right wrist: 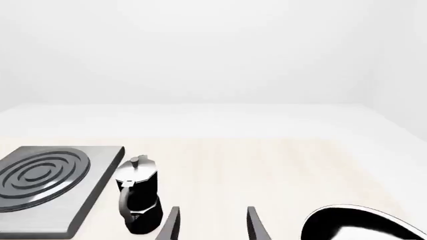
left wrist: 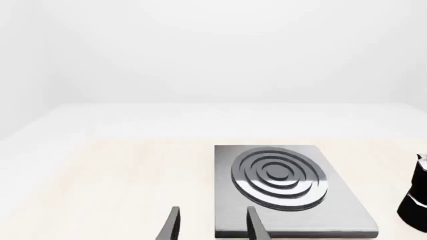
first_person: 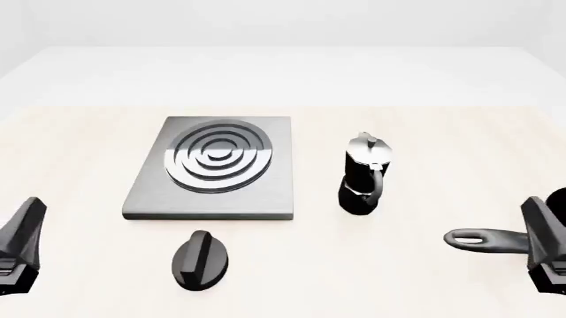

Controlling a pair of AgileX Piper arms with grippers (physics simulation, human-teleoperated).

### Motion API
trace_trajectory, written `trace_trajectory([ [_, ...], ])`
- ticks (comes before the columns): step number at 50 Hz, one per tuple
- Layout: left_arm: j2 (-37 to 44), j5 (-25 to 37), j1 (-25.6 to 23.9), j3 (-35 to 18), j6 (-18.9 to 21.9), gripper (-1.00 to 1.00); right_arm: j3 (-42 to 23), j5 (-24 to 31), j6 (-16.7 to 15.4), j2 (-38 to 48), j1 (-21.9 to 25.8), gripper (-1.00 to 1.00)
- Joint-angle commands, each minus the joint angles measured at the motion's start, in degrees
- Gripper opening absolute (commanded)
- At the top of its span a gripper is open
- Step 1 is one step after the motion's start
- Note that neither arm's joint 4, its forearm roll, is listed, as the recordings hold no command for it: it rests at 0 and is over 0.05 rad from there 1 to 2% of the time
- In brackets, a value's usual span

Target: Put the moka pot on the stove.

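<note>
While both arms sit low at the near edge of the bench, the moka pot stands upright on the pale surface, just to the right of the stove and apart from it — a strip of bare bench shows between the two. Its silver lid is on, and its curved black handle faces the near side in the front view. The stove lies flat, its shiny concentric rings centred toward the far half of the grey plate.

Near the stove's front edge, a little apart from it, a black oval knob rests on the bench. To the right, a black long-handled pan lies with its handle pointing left toward the middle; its bowl is mostly hidden behind the right arm in the front view, though the right wrist view shows part of its dark rim.

The left pincer is parted with nothing between its fingers, aimed over the stove's near left corner. The right pincer is likewise parted and holds nothing — the moka pot stands just ahead of it and off to one side, the pan on the other.
</note>
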Motion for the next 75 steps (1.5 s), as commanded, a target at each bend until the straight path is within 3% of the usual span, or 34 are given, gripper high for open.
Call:
trace_trajectory([
  [1,0.27,-0.07,0.02,-0.15,0.0,1.0,-0.81,0.49,-0.49,0.12,-0.45,1.0],
  [14,0.26,-0.07,0.0,-0.15,-0.02,1.0,-2.83,2.17,-1.6,0.08,2.15,1.0],
  [16,0.27,-0.07,-0.01,-0.15,0.0,1.0,-3.27,2.21,-0.48,0.2,1.42,1.0],
  [18,0.27,-0.07,-0.01,-0.15,-0.01,1.0,-3.29,2.37,-1.75,0.23,2.71,1.0],
  [38,0.27,-0.07,0.0,-0.15,0.0,1.0,-6.53,0.65,-2.76,5.05,9.24,1.0],
  [75,0.28,-0.06,0.01,-0.15,0.0,1.0,-6.15,-20.18,-2.92,25.82,16.22,1.0],
])
